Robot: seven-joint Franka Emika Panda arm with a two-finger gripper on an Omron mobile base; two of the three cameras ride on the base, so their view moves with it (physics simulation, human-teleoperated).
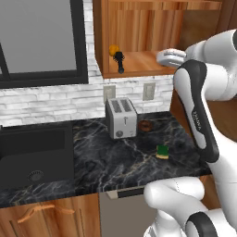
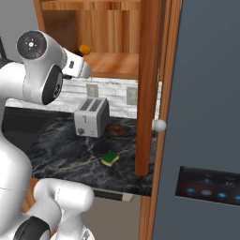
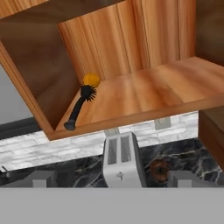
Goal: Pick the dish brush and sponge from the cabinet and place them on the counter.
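The cabinet (image 1: pixel 139 28) stands open. On the left of its wooden shelf (image 3: pixel 153 92) lies the black dish brush (image 1: pixel 119 61) (image 3: pixel 78 107), its head beside a small orange ball (image 3: pixel 91 79). The green and yellow sponge (image 1: pixel 162 152) (image 2: pixel 110 158) rests on the black marble counter (image 1: pixel 115 162) near its front right. My gripper (image 1: pixel 170 56) hovers open and holding nothing in front of the shelf, right of the brush and apart from it. In the hand view my fingertips (image 3: pixel 42 179) stand wide apart below the shelf edge.
A silver toaster (image 1: pixel 121 118) (image 2: pixel 92 117) stands at the back of the counter with a brown doughnut (image 1: pixel 145 125) beside it. A black sink (image 1: pixel 32 157) is to the left. The open cabinet door (image 2: pixel 149 84) with its round knob (image 2: pixel 160 125) hangs on the right, next to a grey fridge (image 2: pixel 206 117).
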